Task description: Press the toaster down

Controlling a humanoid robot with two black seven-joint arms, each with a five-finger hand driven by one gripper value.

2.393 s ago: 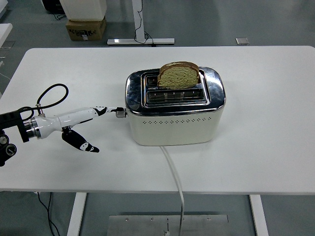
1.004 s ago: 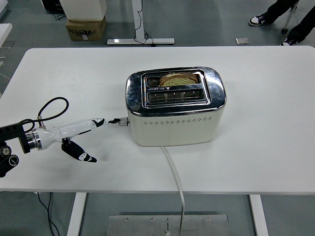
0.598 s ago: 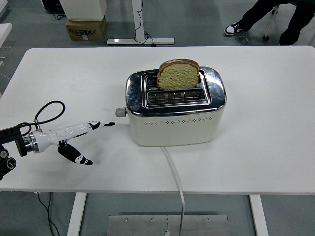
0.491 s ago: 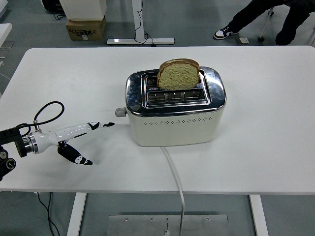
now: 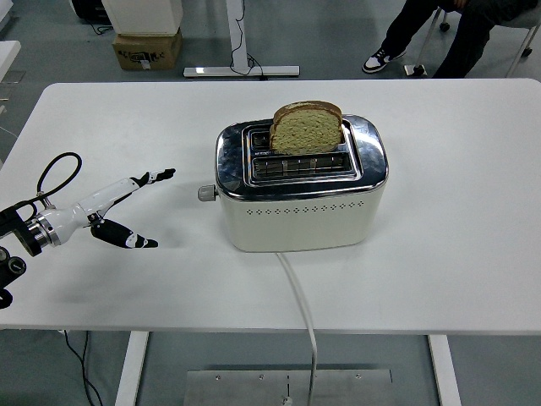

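Note:
A cream and chrome toaster [image 5: 301,184] stands in the middle of the white table [image 5: 456,254]. A slice of bread [image 5: 307,128] stands high out of its rear slot. The small lever knob [image 5: 204,193] on the toaster's left end is in its upper position. My left hand [image 5: 139,207] is over the table's left part, well to the left of the lever and clear of it. Its fingers [image 5: 156,177] are spread, with one pointing toward the toaster and the thumb hanging lower, and it holds nothing. The right arm is out of sight.
The toaster's pale cord [image 5: 299,304] runs from its front down over the table's near edge. A person's legs and shoes [image 5: 397,42] show on the floor beyond the far right edge. A cardboard box [image 5: 149,48] sits on the floor at the far left.
The lever went down and the bread sank, then both popped back up. My left hand has since drawn back to the left, away from the lever.

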